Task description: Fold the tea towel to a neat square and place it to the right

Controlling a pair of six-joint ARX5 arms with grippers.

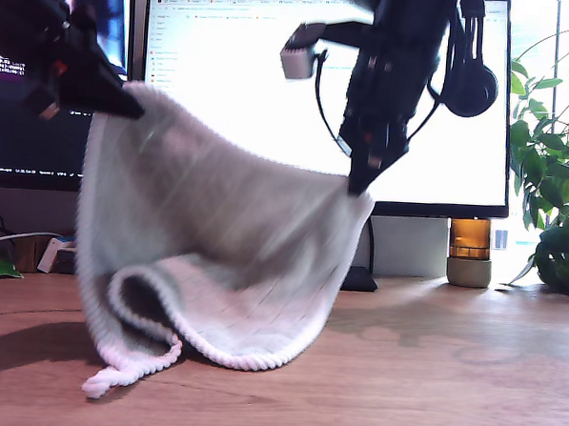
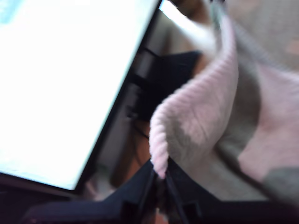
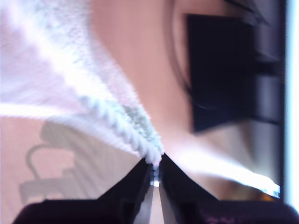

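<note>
Both arms have the tea towel [image 1: 216,238] up off the table [image 1: 429,373], stretched between them in front of the monitor [image 1: 263,78]. My first gripper [image 2: 161,175] has its fingers clamped on the beaded hem, w/ cloth running away from the tips toward the other arm. My second gripper [image 3: 155,163] has its fingers pinched tight on a corner, hem bunched right at the tips. In the exterior view the first gripper [image 1: 132,110] sits higher than the second gripper [image 1: 357,186], so the top edge slopes. Cloth sags well below both sets of fingers; the bottom edge curls under and only the lowest hem touches the wood.

Step, I'd judge: lift-and-spread before the first fold, nothing folded yet. Frames are blurred, so prob. mid-swing.

Next move needs: level both grips, keep the edge taut, let the curled bottom hem lay out flat, then lower the held edge over it w/ corners matched. Risk: the curl gets trapped in the fold.
</note>
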